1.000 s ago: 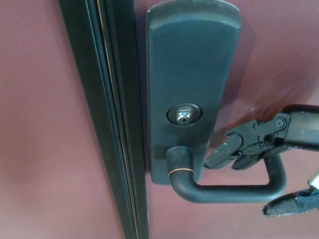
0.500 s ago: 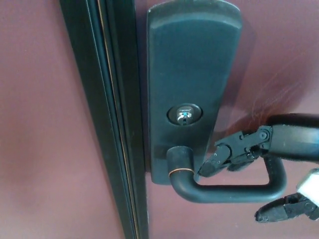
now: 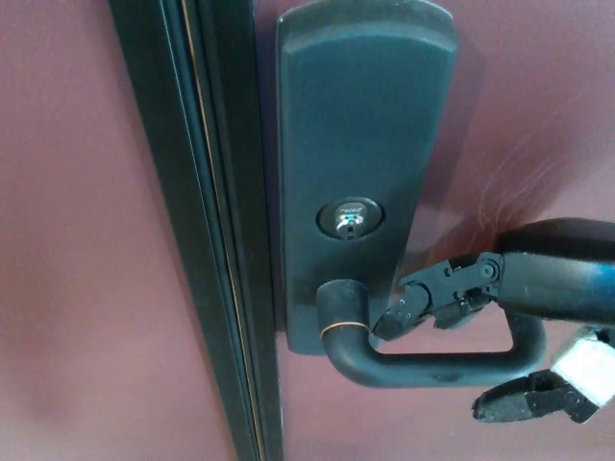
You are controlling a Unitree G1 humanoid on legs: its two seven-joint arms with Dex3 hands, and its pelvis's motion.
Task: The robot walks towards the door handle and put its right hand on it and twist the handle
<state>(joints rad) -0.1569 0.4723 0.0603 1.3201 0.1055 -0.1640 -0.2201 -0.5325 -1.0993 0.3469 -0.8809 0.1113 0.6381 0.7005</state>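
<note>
Door (image 3: 77,240) fills nearly everything I see, a maroon face running edge to edge, which tells me I am standing close enough to work. Down its left part runs the dark frame strip (image 3: 207,230), and I keep clear of it because nothing I need is there.

Next in size is the long dark backplate (image 3: 360,125), upright on the door, with the round keyhole (image 3: 349,219) low in its middle. Below that keyhole the door handle (image 3: 432,365) leaves its collar at the plate's lower end and runs level to my right before hooking back up toward the door. That level bar is the part to press, so my right hand (image 3: 500,327) comes in from that side, straddling it.

My two upper fingers (image 3: 428,300) lie above the bar, their tips reaching toward the collar and close beside the plate's edge; whether they press the metal I cannot tell. My thumb (image 3: 514,401) hangs below the bar's outer bend, apart from it. So the hand is spread, bracketing the handle from above and below and not yet clamped on it.

I judge the placing is nearly done and the twist is not begun, since the bar sits level. Reaching this far inward gives poor leverage; closing nearer the outer bend would turn it more easily, and a loose pinch could slip off the rounded bar.

My left hand does not show.
</note>
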